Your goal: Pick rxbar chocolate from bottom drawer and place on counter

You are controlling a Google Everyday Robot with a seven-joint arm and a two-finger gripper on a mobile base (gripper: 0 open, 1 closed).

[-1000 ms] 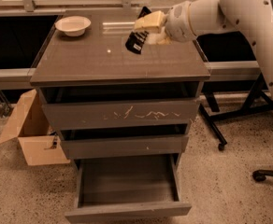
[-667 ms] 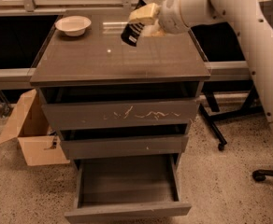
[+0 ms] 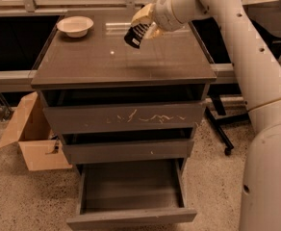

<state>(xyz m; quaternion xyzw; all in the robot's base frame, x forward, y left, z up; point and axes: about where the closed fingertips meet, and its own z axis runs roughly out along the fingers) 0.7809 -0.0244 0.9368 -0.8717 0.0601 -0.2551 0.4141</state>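
My gripper (image 3: 141,27) hangs over the back middle of the counter (image 3: 121,61), letting go of the rxbar chocolate (image 3: 134,35), a black wrapped bar with white lettering. The bar tilts down to the left and is being released a little above the glossy top. Below, the bottom drawer (image 3: 131,214) stands pulled open, and its grey interior shows nothing inside.
A white bowl (image 3: 75,25) sits at the back left corner of the counter. An open cardboard box (image 3: 32,138) lies on the floor left of the cabinet. My white arm (image 3: 256,57) fills the right side, with a black stand leg (image 3: 222,134) beneath it.
My gripper has carried the bar leftward and slightly back over the counter, from the right part toward the middle.
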